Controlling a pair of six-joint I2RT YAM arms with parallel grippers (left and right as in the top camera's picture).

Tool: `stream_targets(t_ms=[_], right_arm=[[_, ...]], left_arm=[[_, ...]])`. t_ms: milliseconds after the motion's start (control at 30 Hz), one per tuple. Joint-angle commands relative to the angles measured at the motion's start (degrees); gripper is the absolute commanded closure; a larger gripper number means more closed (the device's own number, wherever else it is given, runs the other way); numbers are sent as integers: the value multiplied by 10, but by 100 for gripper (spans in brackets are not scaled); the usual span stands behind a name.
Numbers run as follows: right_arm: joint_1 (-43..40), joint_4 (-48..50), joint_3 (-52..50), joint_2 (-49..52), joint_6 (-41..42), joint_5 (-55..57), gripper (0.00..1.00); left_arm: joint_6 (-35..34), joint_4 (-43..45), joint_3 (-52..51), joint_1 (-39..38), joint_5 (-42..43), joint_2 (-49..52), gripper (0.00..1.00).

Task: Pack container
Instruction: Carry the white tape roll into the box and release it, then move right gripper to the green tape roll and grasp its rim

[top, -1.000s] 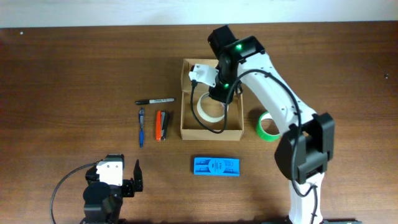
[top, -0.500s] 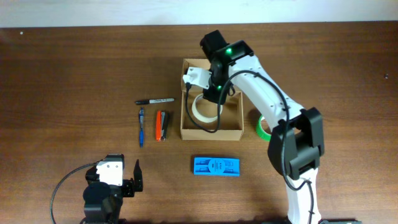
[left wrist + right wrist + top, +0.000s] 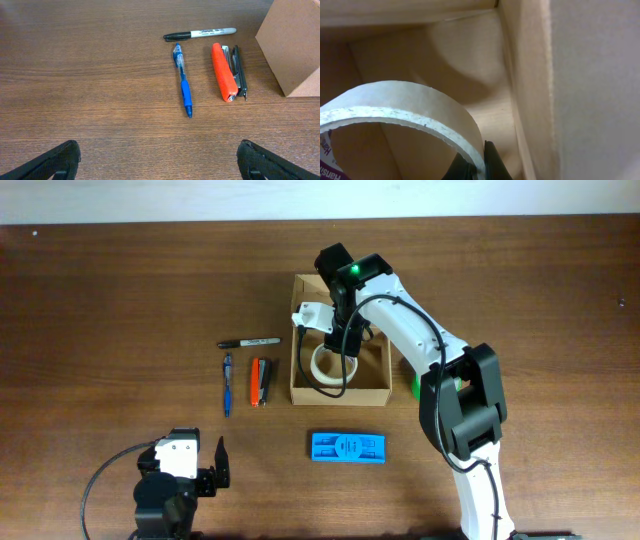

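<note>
tape roll [image 3: 318, 366] in container [image 3: 340, 394] | stapler [image 3: 259, 382], pen [image 3: 227, 385] left of container | marker [image 3: 250, 342] behind them

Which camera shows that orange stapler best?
The left wrist view: the orange stapler lies close and sharp, between the blue pen and the cardboard box. Overhead shows it whole but tiny. The right wrist view misses it, seeing only the box's inside and a tape roll.
</note>
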Motion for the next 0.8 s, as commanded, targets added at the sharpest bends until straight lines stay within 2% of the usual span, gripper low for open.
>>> stream_targets(t_ms=[0, 67, 100, 533, 767], right_arm=[[3, -2, -5, 5, -4, 3, 94], [3, -2, -5, 5, -4, 3, 83], [3, -2, -5, 5, -4, 3, 82], [3, -7, 1, -2, -4, 2, 71], [3, -49, 59, -56, -3, -46, 67]], left_arm=[[13, 0, -4, 4, 3, -5, 0], [13, 0, -4, 4, 3, -5, 0], [13, 0, -4, 4, 3, -5, 0], [13, 0, -4, 4, 3, -5, 0], [13, 0, -4, 4, 3, -5, 0]])
